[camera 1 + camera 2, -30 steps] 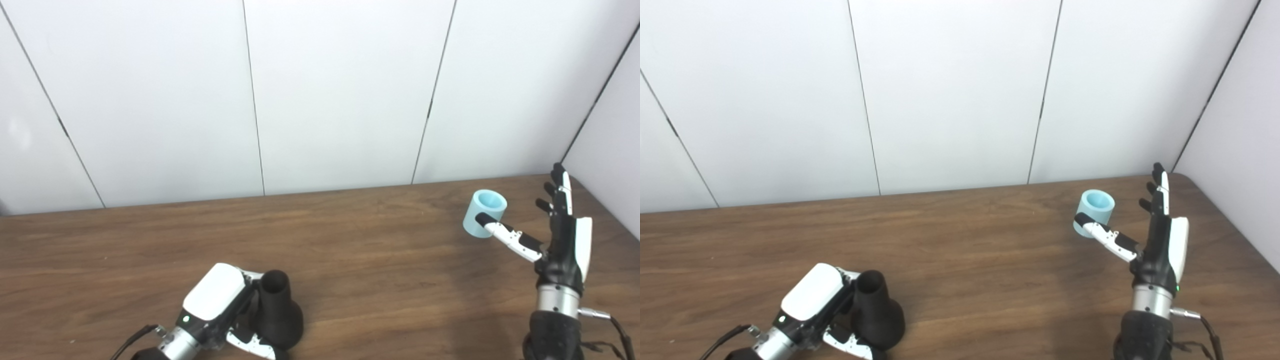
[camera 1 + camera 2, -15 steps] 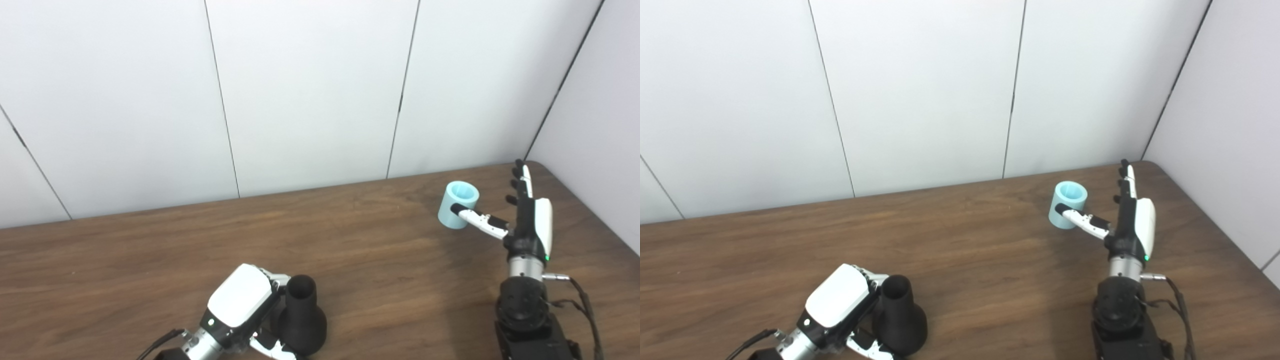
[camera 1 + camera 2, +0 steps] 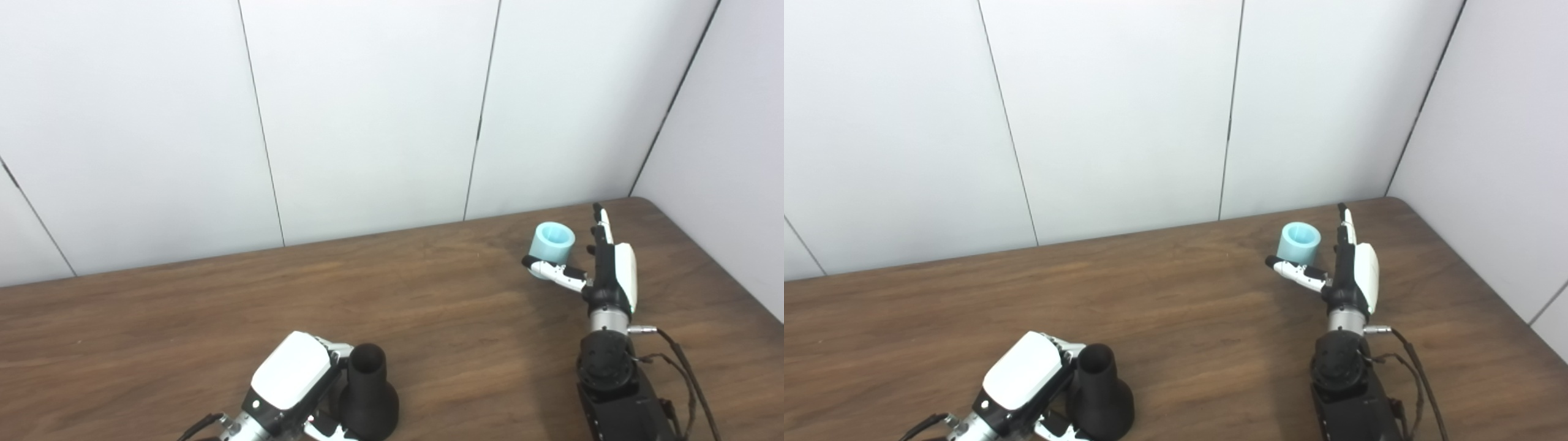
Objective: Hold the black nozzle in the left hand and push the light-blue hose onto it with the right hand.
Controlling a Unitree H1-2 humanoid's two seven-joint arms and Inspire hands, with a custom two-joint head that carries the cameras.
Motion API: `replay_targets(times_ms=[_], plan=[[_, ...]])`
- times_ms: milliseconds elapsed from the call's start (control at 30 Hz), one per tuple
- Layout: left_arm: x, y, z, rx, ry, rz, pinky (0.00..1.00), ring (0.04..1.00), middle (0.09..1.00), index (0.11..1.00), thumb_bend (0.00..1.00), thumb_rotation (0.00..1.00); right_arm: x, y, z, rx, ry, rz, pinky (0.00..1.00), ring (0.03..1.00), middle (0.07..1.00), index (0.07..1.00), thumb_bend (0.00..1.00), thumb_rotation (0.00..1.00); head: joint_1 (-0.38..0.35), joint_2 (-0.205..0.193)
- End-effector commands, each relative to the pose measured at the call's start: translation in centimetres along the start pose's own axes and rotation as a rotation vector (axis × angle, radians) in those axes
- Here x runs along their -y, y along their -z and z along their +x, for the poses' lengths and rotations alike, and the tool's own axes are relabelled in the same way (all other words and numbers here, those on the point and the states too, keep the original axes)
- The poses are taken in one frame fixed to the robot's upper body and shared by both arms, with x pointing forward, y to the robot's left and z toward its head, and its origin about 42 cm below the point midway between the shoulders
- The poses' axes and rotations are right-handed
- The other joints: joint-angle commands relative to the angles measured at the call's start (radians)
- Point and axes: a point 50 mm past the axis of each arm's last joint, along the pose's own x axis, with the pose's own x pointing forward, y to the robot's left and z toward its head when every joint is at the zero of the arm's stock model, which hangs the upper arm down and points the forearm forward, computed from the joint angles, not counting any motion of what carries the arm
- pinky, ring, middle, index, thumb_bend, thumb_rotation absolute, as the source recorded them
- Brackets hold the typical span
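The black nozzle (image 3: pixel 367 395) stands upright on the wooden table (image 3: pixel 184 318) near its front edge, narrow mouth up. My left hand (image 3: pixel 297 383) is wrapped around its left side, fingers closed on the neck and flared base. Far right, the short light-blue hose (image 3: pixel 551 244) stands on end with its opening up. My right hand (image 3: pixel 603 269) is open just right of it, fingers straight and pointing away, thumb stretched across the hose's front. Whether the thumb touches the hose is unclear.
White wall panels (image 3: pixel 367 110) rise behind the table's far edge. A side wall (image 3: pixel 723 141) closes in at the right, near the table's rounded corner (image 3: pixel 637 201). A cable (image 3: pixel 686 373) trails from the right forearm.
The camera has swung right, shifting the whole picture. The right hand has come in closer beside the hose, thumb now across its front. The left hand still holds the nozzle.
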Motion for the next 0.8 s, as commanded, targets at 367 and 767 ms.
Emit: replay_targets(times_ms=[367, 767], plan=[[1.7, -1.2, -1.2, 0.033, 0.041, -0.013, 0.14, 0.187, 0.471, 0.481, 0.52, 0.0, -0.2, -1.5, 1.9, 0.035, 0.006, 0.022, 0.76, 0.849, 0.876, 0.901, 0.94, 0.23, -0.005, 0.006], [1.4, -0.8, -1.5, 0.018, 0.036, -0.002, 0.12, 0.175, 0.471, 0.48, 0.52, 0.0, -0.6, -0.9, 2.0, -0.009, -0.025, 0.145, 0.71, 0.799, 0.811, 0.829, 0.96, 0.2, 0.001, 0.012]])
